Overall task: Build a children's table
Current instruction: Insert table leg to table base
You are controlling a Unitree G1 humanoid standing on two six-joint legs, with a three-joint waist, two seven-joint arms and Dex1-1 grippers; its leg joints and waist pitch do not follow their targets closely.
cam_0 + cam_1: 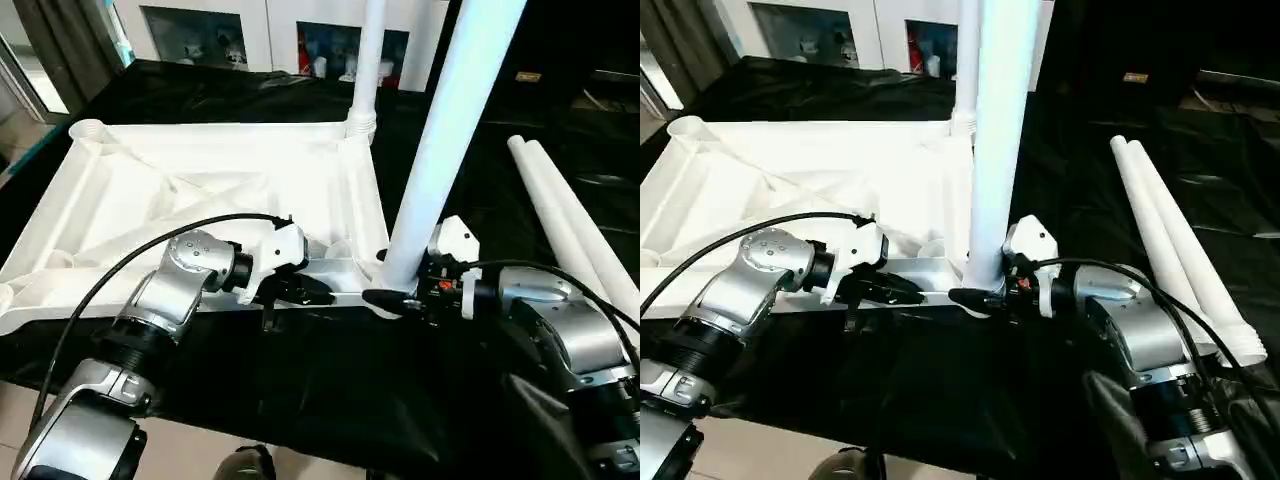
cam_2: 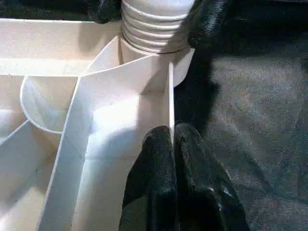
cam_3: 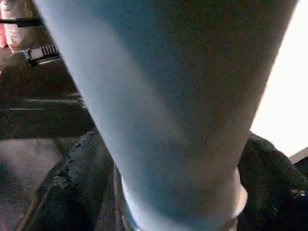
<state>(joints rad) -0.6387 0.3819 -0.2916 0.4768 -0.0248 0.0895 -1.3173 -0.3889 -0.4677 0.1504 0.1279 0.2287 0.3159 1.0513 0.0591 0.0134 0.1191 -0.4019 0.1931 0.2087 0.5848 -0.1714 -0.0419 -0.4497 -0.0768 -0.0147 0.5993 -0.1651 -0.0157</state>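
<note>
Table top [image 1: 200,190]: white, underside up, on the black-draped surface [image 1: 330,390], left and centre of frame. Left gripper [image 1: 300,292]: clenched on the top's near rim, lower centre. Leg [image 1: 440,140]: upright in the near right corner socket, centre. Right gripper [image 1: 385,298]: fingers spread either side of that leg's base. Second leg [image 1: 366,60]: standing in the far corner. Two loose legs [image 1: 1170,240]: lying at right.

White tabletop [image 1: 200,190] lies upside down, two legs [image 1: 445,130] upright, two loose.
</note>
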